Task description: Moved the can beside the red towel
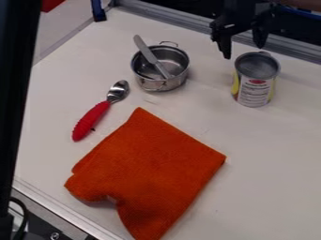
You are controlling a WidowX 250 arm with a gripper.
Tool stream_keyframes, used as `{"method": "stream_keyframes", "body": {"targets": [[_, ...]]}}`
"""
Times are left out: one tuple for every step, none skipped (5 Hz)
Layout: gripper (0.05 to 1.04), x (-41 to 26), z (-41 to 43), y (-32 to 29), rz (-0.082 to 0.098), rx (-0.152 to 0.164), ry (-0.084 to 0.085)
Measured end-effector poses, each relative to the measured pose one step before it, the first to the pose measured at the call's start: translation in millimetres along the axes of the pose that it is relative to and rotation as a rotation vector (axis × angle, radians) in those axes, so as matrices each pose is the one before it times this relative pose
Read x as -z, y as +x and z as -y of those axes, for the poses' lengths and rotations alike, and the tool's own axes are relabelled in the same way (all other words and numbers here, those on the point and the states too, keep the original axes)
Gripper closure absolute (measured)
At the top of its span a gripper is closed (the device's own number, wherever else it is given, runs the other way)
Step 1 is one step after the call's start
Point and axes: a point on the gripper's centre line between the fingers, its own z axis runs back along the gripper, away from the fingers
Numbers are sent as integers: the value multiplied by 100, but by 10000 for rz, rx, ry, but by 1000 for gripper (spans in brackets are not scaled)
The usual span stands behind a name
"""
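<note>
We see the can (pixel 254 89) upright at the far right of the table (pixel 282 154), well apart from the towel (pixel 153 168), which lies folded at the near middle. The gripper (pixel 243 50) hangs at the far right, by the can's far side. Its jaws stand wide apart, with nothing between them. The step in hand, we judge, is to take the can. We would do well to centre the jaws over it first, one on each side, then lower straight down so neither tip lands on the rim (a nudge there could tip it). A firm, even squeeze below the rim should suit such a stiff, round wall. Then we should lift just enough to clear the table and bring it nearer and a little left, to the bare strip right of the towel. That course keeps us away from the pot (pixel 156 85), with the knife (pixel 148 54) in it, and the spoon (pixel 95 116). Last, we set the can down level, beside the cloth (not on its edge), before letting go.
</note>
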Motion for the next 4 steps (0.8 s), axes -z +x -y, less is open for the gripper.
{"method": "stream_keyframes", "body": {"targets": [[83,844,342,-1611,-154,221,450],[83,86,495,-1249,56,344,264],[83,1609,-850,-2633,-366,445,643],[83,-925,146,-1888,52,425,-25]]}}
